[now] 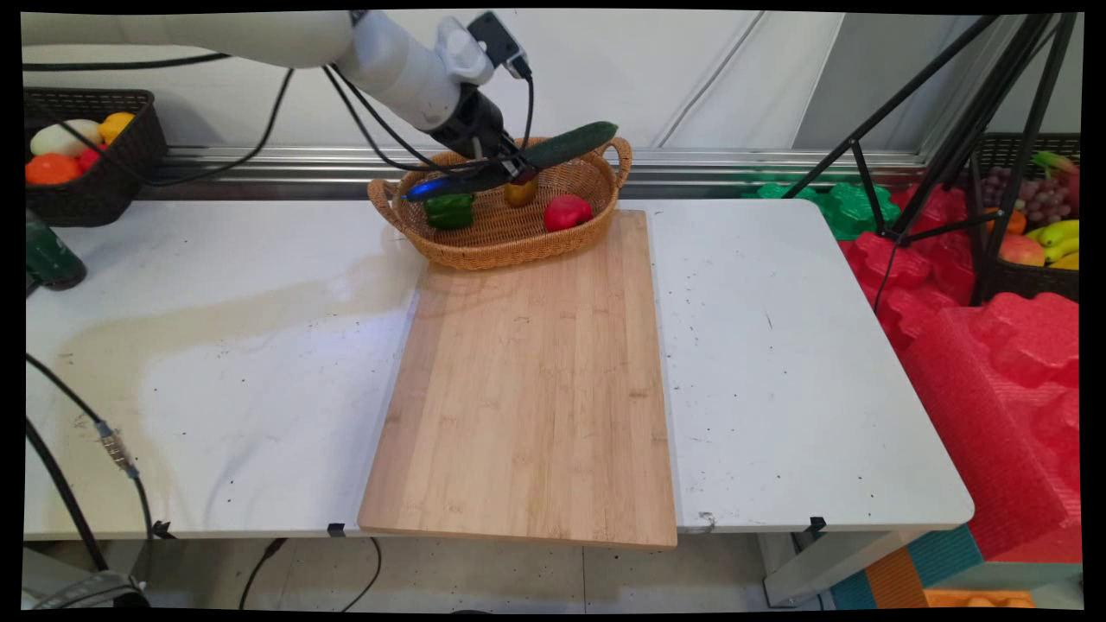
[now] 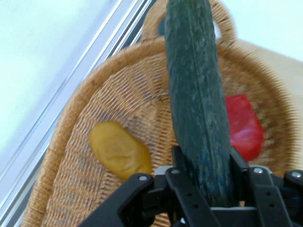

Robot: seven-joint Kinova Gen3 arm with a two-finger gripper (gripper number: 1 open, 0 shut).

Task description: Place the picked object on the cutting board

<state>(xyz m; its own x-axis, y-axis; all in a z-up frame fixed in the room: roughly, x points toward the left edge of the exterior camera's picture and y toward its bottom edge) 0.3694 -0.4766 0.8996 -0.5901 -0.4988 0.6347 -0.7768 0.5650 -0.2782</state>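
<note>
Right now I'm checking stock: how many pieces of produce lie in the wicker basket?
3: a green pepper at its left, a yellow fruit in the middle, a red pepper at its right. The gripper holds a cucumber above them, which may hide more.

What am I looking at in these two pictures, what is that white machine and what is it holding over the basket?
The white machine is a robot arm with black fingers at its tip, the gripper. One picture is taken from a fixed camera above the table; the other from a camera on the hand, looking along the fingers. They are closed on a long dark green cucumber, held above a wicker basket at the far end of a wooden cutting board. In the basket lie a green pepper, a yellowish piece of produce and a red one.
</note>
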